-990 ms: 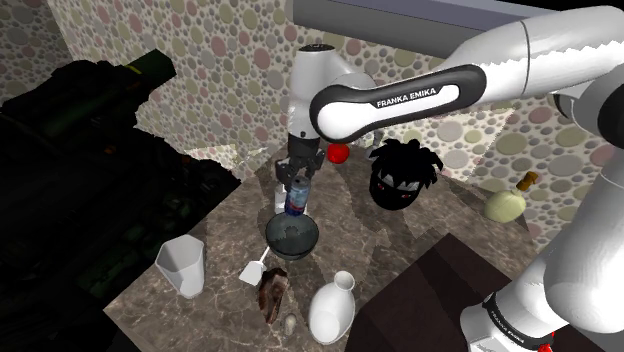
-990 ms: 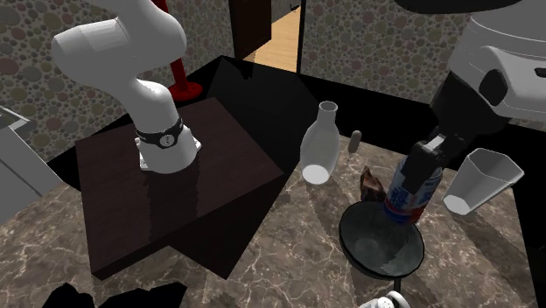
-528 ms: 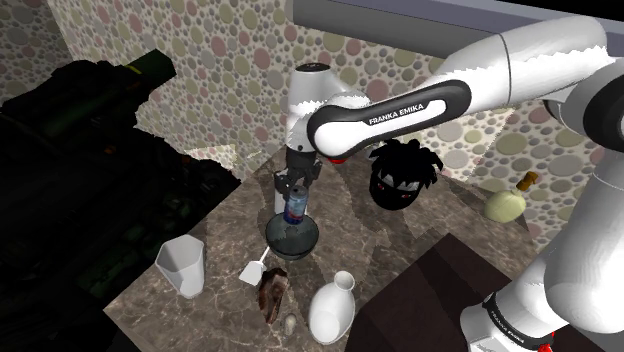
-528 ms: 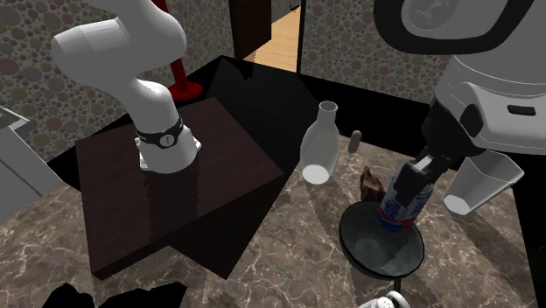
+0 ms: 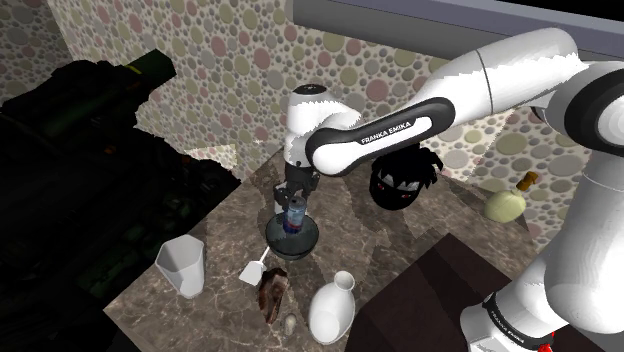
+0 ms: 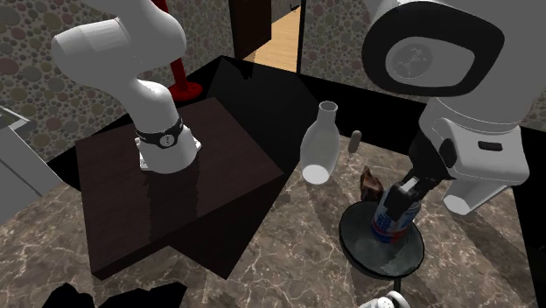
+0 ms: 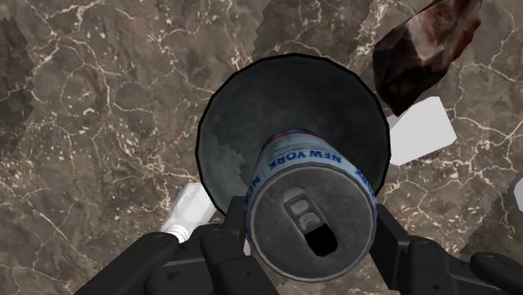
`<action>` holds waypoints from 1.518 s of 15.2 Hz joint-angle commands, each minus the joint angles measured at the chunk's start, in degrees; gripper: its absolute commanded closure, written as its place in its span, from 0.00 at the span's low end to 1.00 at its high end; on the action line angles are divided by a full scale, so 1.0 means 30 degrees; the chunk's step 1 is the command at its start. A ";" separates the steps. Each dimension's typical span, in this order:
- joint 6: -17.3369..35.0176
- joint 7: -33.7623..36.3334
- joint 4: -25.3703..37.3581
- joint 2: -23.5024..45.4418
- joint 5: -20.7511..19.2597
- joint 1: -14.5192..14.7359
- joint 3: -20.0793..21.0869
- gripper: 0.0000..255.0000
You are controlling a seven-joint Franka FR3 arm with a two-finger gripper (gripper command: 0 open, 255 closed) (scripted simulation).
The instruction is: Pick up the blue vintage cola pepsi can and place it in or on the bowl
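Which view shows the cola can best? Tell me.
Wrist view: the can shows its lid, tab and lettering, clasped by the fingers over the bowl. Shoulder and second exterior views show its side, much smaller.

dim overall. the marbled counter (image 5: 345, 235) around the end effector (image 5: 293, 208) is murky, with blocky darker shadow patches across it in the wrist view. the white arm (image 5: 480, 70) above is far brighter, brightest on its upper side. the can (image 7: 310, 222) clasped in the end effector looks blue with a grey lid. past the counter's edge lies a black area (image 5: 50, 300).
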 commanded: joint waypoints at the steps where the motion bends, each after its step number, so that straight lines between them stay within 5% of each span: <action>1: 0.0404 0.0100 -0.0138 0.0271 -0.0149 0.0051 -0.0062 1.00; 11: 0.0809 0.0197 -0.0276 0.0559 -0.0303 0.0104 -0.0134 1.00; 12: 0.0807 0.0196 -0.0274 0.0559 -0.0303 0.0104 -0.0135 0.00; 17: 0.0807 0.0197 -0.0274 0.0559 -0.0303 0.0104 -0.0134 0.00; 23: -0.1205 -0.0257 0.0538 -0.0743 0.0396 -0.0132 0.0163 0.00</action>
